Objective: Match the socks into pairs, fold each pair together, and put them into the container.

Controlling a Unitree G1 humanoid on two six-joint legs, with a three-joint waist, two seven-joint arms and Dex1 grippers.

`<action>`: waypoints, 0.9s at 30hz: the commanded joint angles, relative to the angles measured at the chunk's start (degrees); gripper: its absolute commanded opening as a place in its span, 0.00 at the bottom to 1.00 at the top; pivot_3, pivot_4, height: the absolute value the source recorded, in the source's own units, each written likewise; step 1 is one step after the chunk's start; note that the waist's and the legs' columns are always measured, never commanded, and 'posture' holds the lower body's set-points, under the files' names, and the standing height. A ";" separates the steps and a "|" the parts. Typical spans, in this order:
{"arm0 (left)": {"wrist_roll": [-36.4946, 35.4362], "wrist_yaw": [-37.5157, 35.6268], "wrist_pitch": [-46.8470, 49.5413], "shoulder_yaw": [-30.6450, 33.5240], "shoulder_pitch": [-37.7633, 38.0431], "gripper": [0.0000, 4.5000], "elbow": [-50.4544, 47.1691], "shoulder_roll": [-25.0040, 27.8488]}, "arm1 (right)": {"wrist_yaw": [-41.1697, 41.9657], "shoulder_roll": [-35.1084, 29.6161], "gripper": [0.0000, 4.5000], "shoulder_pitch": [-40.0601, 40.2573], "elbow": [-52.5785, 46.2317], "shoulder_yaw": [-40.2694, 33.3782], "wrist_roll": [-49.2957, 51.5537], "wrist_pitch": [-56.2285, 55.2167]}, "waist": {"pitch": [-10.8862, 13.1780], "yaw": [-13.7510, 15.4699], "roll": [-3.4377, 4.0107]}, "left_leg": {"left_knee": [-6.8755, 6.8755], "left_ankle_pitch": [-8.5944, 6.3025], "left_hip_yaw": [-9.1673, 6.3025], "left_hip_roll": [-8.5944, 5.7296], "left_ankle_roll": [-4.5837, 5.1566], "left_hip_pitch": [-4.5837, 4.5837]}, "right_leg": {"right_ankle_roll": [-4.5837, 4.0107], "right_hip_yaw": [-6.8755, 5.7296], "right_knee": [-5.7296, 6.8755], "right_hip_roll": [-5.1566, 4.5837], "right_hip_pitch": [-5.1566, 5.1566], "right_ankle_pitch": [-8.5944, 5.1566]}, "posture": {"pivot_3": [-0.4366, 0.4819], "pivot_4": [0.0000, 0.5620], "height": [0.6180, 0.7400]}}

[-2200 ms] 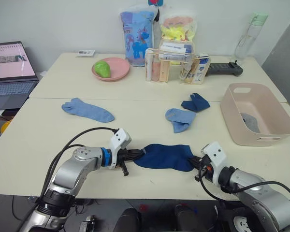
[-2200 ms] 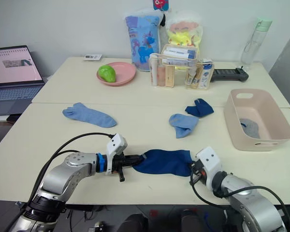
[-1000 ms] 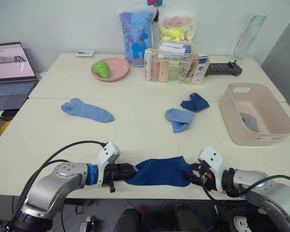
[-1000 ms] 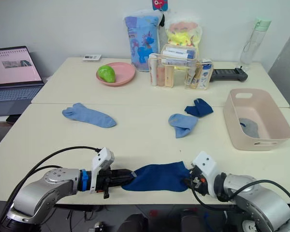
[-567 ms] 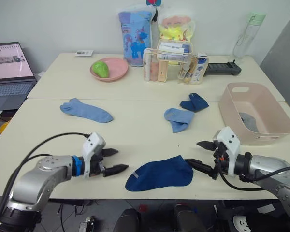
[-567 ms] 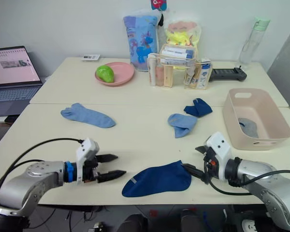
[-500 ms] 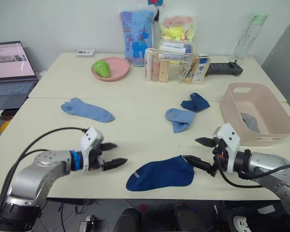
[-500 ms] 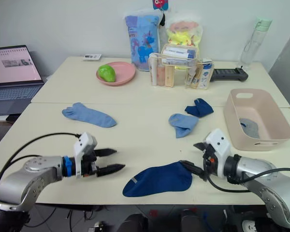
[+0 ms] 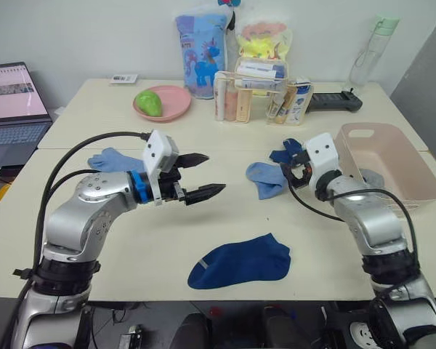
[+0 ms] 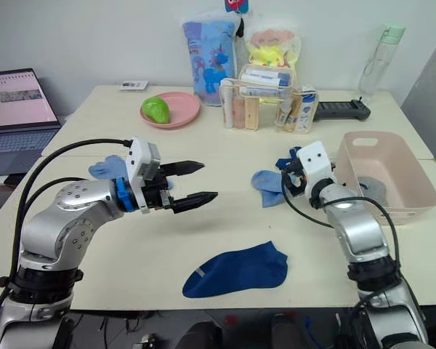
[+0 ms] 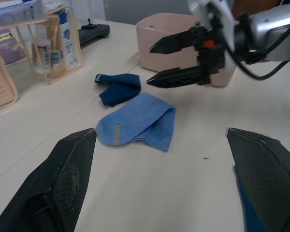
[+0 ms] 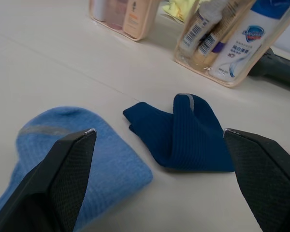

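One dark navy sock (image 9: 240, 260) lies flat near the table's front edge, with neither gripper touching it. My left gripper (image 9: 214, 173) hovers open above the table's middle left, with nothing between its fingers. It hides part of a light blue sock (image 9: 104, 158). My right gripper (image 9: 289, 169) is open and sits just above a crumpled navy sock (image 12: 183, 133) and a folded light blue sock (image 12: 72, 159). The pink-beige container (image 9: 403, 200) stands at the right with a grey sock (image 9: 372, 179) inside.
At the back stand a pink plate (image 9: 171, 98) with a green fruit, a clear organiser of toiletries (image 9: 261, 94), two printed bags, a bottle (image 9: 367, 54) and a black device (image 9: 333, 102). A laptop (image 9: 13, 102) sits off the table's left.
Both grippers have opened and let go of the navy sock, which now lies flat. The left arm rose toward the middle. The right arm swung back to the crumpled navy sock.
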 commanded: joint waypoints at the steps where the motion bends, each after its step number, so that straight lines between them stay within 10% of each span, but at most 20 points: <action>1: -0.88 0.32 0.27 -0.80 -0.65 0.99 -2.57 -0.82 | -3.38 2.56 1.00 -5.82 11.73 -3.21 -2.04 -6.47 | 0.00 -0.16 0.00 | 0.01 0.00 0.06 0.00 -0.01 0.01 | 0.00 0.02 0.03 0.00 -0.02 0.00 | 0.48 0.27 0.69; 9: -0.80 0.90 0.69 -0.99 0.38 1.00 -3.38 -1.28 | -4.09 5.53 0.87 -14.61 33.57 -6.21 -3.34 -14.85 | 0.00 -0.59 0.00 | 0.02 0.01 0.14 0.02 -0.02 -0.07 | 0.00 0.04 0.09 0.00 -0.17 0.00 | 0.48 0.27 0.69; 20: -0.08 1.72 0.40 -0.88 1.52 1.00 -3.48 -1.18 | -2.80 7.28 0.05 -15.46 33.04 -8.24 -2.70 -16.48 | 0.00 -0.88 0.01 | 0.03 0.01 0.18 0.03 -0.02 -0.10 | 0.00 0.09 0.15 -0.01 -0.23 0.00 | 0.48 0.27 0.69; 27: 0.37 2.62 -0.02 0.12 1.25 1.00 -0.36 -1.33 | 2.55 5.47 0.01 -11.43 20.00 -6.46 -3.09 -16.09 | 0.00 -0.87 0.01 | 0.03 0.01 0.17 0.03 -0.01 -0.12 | 0.00 0.09 0.16 -0.01 -0.25 0.00 | 0.48 0.27 0.69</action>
